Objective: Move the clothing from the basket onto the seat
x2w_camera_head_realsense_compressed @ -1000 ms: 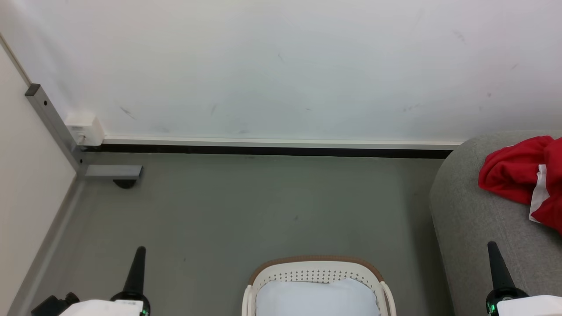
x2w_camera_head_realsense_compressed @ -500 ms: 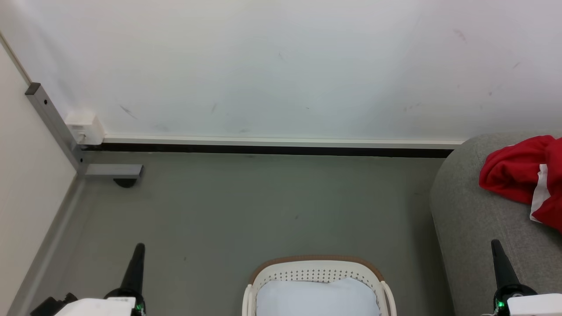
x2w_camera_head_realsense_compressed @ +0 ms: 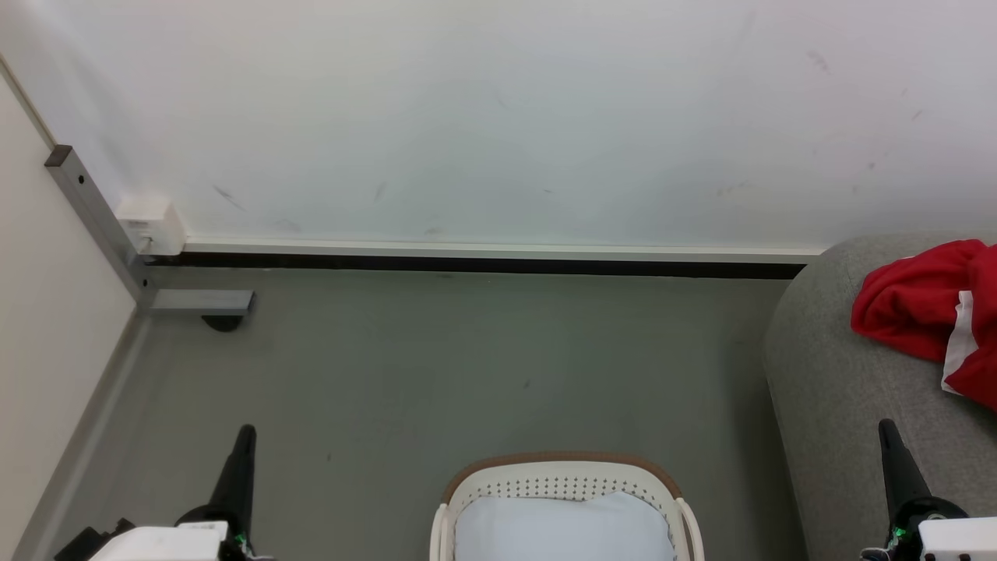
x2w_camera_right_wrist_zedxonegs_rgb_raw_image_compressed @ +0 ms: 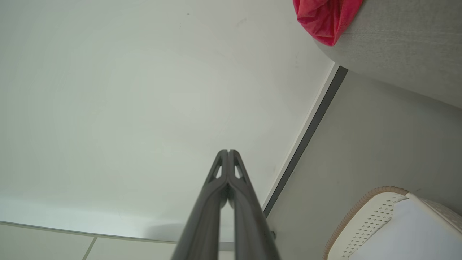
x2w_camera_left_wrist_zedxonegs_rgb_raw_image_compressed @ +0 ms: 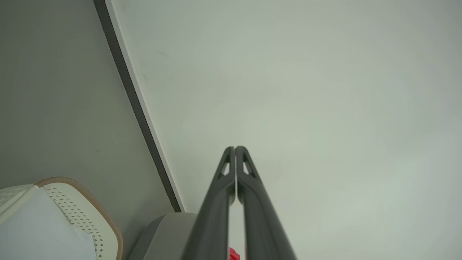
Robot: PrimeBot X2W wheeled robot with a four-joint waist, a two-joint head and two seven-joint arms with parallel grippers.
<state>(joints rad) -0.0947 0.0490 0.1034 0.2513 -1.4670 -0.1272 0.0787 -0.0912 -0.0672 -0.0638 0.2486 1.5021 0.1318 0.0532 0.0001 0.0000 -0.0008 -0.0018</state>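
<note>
The red clothing (x2w_camera_head_realsense_compressed: 927,308) with white trim lies bunched on the grey seat (x2w_camera_head_realsense_compressed: 841,389) at the right edge of the head view; the clothing (x2w_camera_right_wrist_zedxonegs_rgb_raw_image_compressed: 326,18) also rests on the seat (x2w_camera_right_wrist_zedxonegs_rgb_raw_image_compressed: 404,47) in the right wrist view. The cream basket (x2w_camera_head_realsense_compressed: 562,487) with its brown rim stands on the floor at bottom centre, a pale bluish-white surface inside it. My left gripper (x2w_camera_head_realsense_compressed: 246,433) is shut at lower left, well left of the basket. My right gripper (x2w_camera_head_realsense_compressed: 886,428) is shut at lower right, over the seat's front. Both wrist views show fingers (x2w_camera_left_wrist_zedxonegs_rgb_raw_image_compressed: 234,150) (x2w_camera_right_wrist_zedxonegs_rgb_raw_image_compressed: 228,153) pressed together, holding nothing.
A white wall (x2w_camera_head_realsense_compressed: 498,117) with a dark baseboard runs across the back. A grey metal post (x2w_camera_head_realsense_compressed: 97,222) with a foot and a white box (x2w_camera_head_realsense_compressed: 148,226) stands in the left corner. Grey floor (x2w_camera_head_realsense_compressed: 436,366) lies between basket and wall.
Both grippers have drifted slightly higher in the head view, the right one also a little rightward. Clothing, basket and seat have stayed put.
</note>
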